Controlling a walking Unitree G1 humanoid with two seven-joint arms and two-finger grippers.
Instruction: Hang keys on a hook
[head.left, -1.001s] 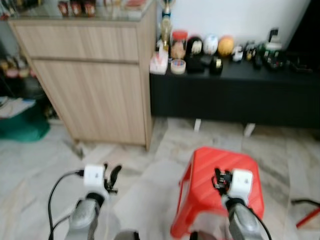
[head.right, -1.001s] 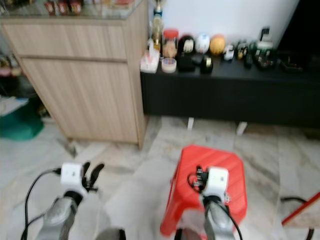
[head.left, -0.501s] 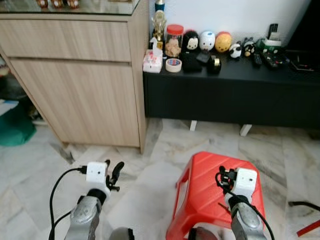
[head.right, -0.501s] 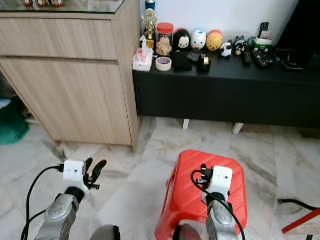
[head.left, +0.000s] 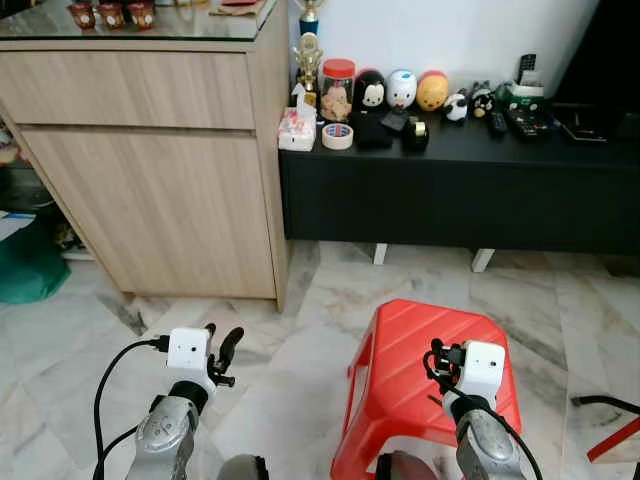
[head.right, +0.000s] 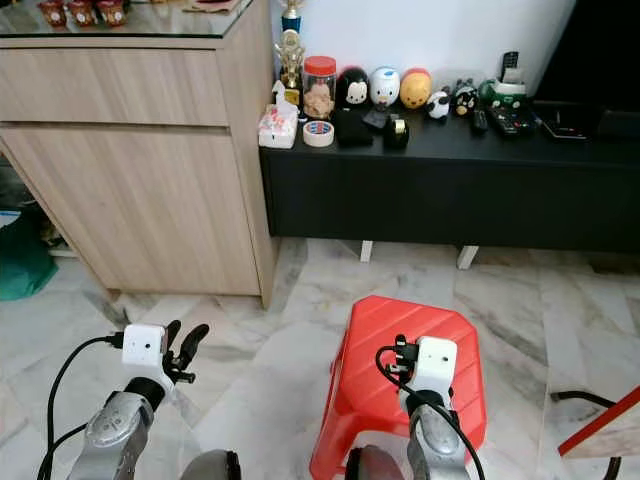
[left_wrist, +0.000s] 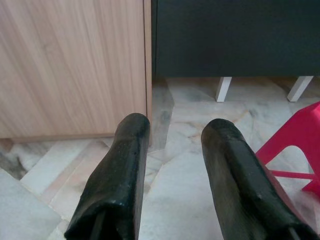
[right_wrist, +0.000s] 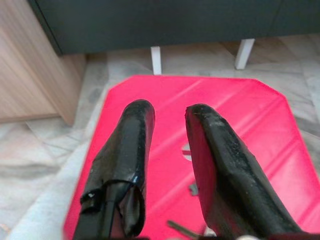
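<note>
On red stool (right_wrist: 240, 110), beneath right gripper (right_wrist: 170, 111): small grey metal piece (right_wrist: 192, 188) lying flat on seat, with thin dark sliver just beside it near the wrist. Judged likely the keys; too small to confirm. No hook identified.

Right gripper held low over stool seat, fingers apart, nothing between them, not touching metal piece. Left gripper (left_wrist: 175, 127) held over marble floor (head.left: 320, 300) to left of stool, fingers likewise apart and empty, pointed toward foot of wooden cabinet (head.left: 150, 180). Black low bench (head.left: 450, 190) beyond stool against wall, loaded with jar, tape roll, round figurines and remotes.

Step in hand, as judged: pick-up of keys from stool; task at its start.

Recommended for sound execution:
- Lower right gripper straight down, jaws straddling metal piece, pads close to seat.
- Close on ring or thickest part, not on a flat blade; flat metal on ribbed plastic prone to sliding away.
- Avoid pressing on stool; light plastic, liable to shift or tip.
- Confirm firm hold before lifting, then locate hook before walking off.
</note>
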